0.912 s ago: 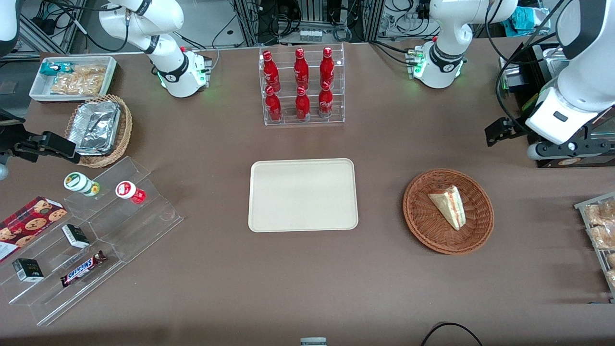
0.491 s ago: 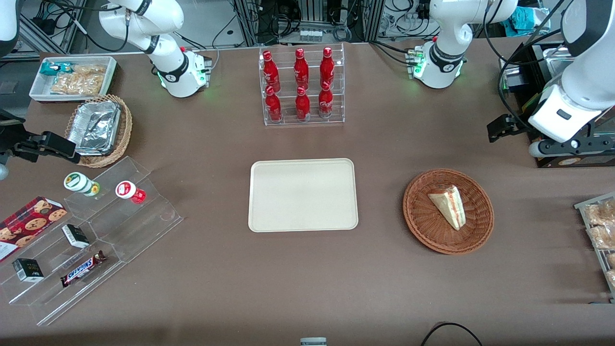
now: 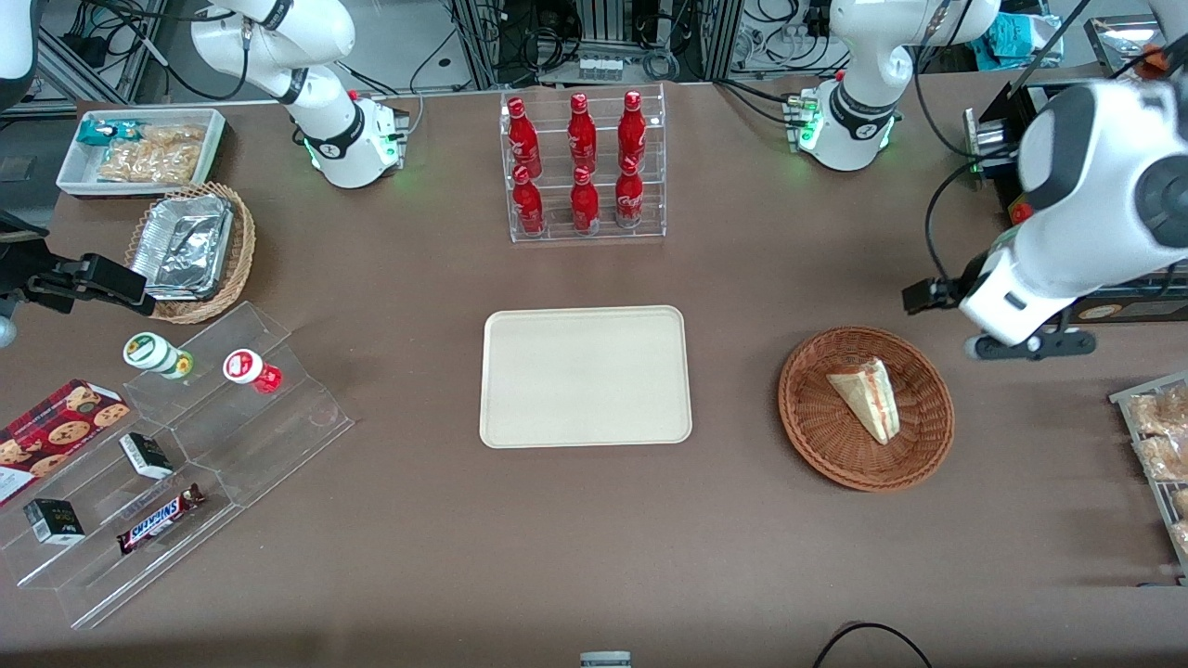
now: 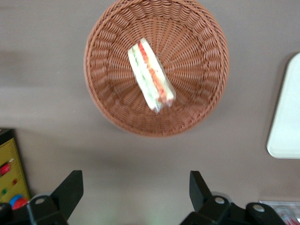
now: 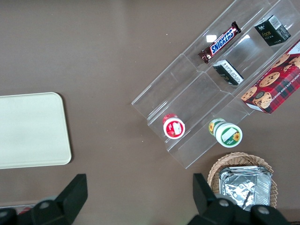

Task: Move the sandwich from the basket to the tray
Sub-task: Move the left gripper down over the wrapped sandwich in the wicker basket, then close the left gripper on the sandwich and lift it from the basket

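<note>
The sandwich (image 3: pixel 868 397), a wrapped white-bread wedge with red and green layers, lies in the round reddish-brown basket (image 3: pixel 817 445). In the left wrist view the sandwich (image 4: pixel 151 75) lies across the middle of the basket (image 4: pixel 112 112). The cream tray (image 3: pixel 585 376) lies bare at mid-table, and its corner shows in the left wrist view (image 4: pixel 286 122). My left gripper (image 3: pixel 1021 345) hovers over the table just outside the basket's rim, toward the working arm's end. Its fingers (image 4: pixel 70 187) stand wide apart with nothing between them.
A clear rack of red bottles (image 3: pixel 583 167) stands farther from the front camera than the tray. A wire tray of tan snacks (image 3: pixel 1155 445) sits at the working arm's table edge. A black box with a yellow panel (image 4: pixel 9 173) is beside the gripper.
My left arm has come down lower over the table, with hardly any sideways movement. The sandwich, basket and tray have not moved.
</note>
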Available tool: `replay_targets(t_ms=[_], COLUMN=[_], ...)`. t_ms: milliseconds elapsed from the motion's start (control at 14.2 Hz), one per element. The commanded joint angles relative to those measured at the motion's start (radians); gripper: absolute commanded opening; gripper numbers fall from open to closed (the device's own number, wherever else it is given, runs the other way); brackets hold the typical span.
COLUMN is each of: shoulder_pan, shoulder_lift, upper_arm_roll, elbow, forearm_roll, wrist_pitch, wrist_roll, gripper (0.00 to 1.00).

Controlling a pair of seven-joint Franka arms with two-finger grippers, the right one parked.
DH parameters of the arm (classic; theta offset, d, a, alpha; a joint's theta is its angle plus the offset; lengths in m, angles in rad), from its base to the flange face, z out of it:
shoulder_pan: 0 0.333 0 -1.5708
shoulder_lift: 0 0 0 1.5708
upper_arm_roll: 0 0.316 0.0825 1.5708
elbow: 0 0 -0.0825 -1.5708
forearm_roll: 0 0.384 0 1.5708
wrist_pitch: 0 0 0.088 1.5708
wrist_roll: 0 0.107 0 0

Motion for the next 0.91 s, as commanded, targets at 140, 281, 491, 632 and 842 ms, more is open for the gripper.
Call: replay_targets(t_ms=[140,281,491,632,842], shoulder_pan=[-0.002,-0.002,-0.009,-0.01,-0.012], shoulder_lift=[-0.006,0.009,0.041,0.079,0.136], upper_arm_roll=[0.001,0.001,0.001,0.0,-0.003], elbow=[-0.229,-0.3,-0.346,-0.34,-0.333], forearm_roll=[0.014,0.014,0.014,0.014,0.007], wrist_pitch=[0.293,0.418,0.558,0.604,0.687], wrist_roll=[-0.009,-0.085,-0.327,-0.501,-0.667], gripper=[1.0,1.0,1.0,1.0,1.0])
